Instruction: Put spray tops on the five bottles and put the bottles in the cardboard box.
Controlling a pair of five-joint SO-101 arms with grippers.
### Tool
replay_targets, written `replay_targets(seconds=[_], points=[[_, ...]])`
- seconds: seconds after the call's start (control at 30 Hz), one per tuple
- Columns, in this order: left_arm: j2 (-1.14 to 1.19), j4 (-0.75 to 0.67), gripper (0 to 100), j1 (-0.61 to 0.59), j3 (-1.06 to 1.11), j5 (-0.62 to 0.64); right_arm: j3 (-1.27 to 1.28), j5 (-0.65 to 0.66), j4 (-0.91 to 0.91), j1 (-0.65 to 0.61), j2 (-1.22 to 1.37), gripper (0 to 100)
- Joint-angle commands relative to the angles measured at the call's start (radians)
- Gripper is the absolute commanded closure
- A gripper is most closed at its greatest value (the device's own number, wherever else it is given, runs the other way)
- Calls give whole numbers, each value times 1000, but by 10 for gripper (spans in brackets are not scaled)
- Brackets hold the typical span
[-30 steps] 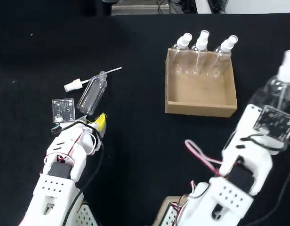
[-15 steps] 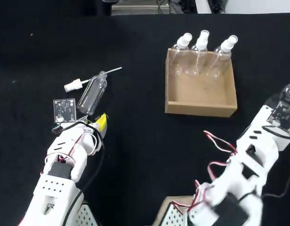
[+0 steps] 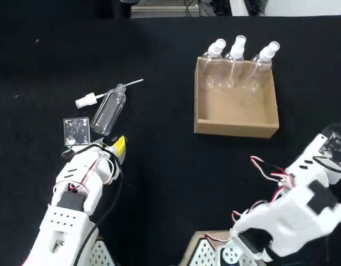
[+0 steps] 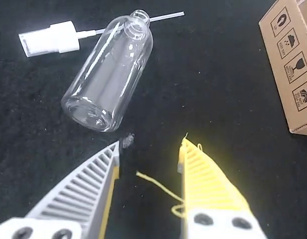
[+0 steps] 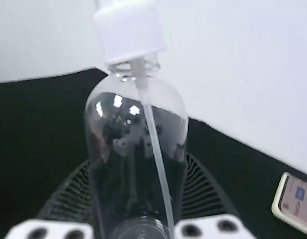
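A clear bottle without a top [image 3: 108, 111] lies on the black table, a loose white spray top [image 3: 86, 100] beside its neck. My left gripper [image 3: 113, 146] stands open just short of the bottle's base. In the left wrist view the bottle [image 4: 110, 74] and spray top [image 4: 50, 37] lie beyond the gripper [image 4: 149, 152], nothing between its fingers. My right gripper [image 5: 136, 191] is shut on an upright bottle [image 5: 136, 144] with a spray top [image 5: 128, 27]. The right arm [image 3: 303, 194] sits at the table's right edge. The cardboard box [image 3: 237, 128] holds three topped bottles [image 3: 236, 55] along its far wall.
A small clear square plate [image 3: 76, 128] is mounted on the left arm. A phone [image 5: 294, 201] lies on the black cloth past the right gripper. The box's near half is bare cardboard [image 3: 237, 108]. Open black table lies between the two arms.
The right arm has swung back and toward the right edge with its bottle, which has left the high view. The left arm has barely moved.
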Motion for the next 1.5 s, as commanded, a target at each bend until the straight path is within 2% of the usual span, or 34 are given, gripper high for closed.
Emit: replay_targets(seconds=[0.0, 0.13, 0.37, 0.6, 0.83, 1.1, 1.27, 1.47], points=[[-12, -23, 812, 10, -15, -11, -125, -20, -83, 38, 120, 988], [-12, -23, 812, 10, -15, -12, -182, -89, -189, 55, 265, 988], [-12, -23, 812, 10, -15, -12, -252, -89, -338, 55, 449, 987], [-12, -23, 812, 10, -15, -12, -248, -89, -374, 51, 496, 981], [-12, -23, 812, 10, -15, -12, -246, -89, -374, 44, 496, 792], [-12, -23, 812, 12, -15, -12, -246, -83, -373, 40, 490, 774], [-12, -23, 812, 12, -15, -12, -236, -37, -373, 25, 490, 649], [-12, -23, 812, 10, -15, -12, -173, -41, -373, 23, 415, 655]])
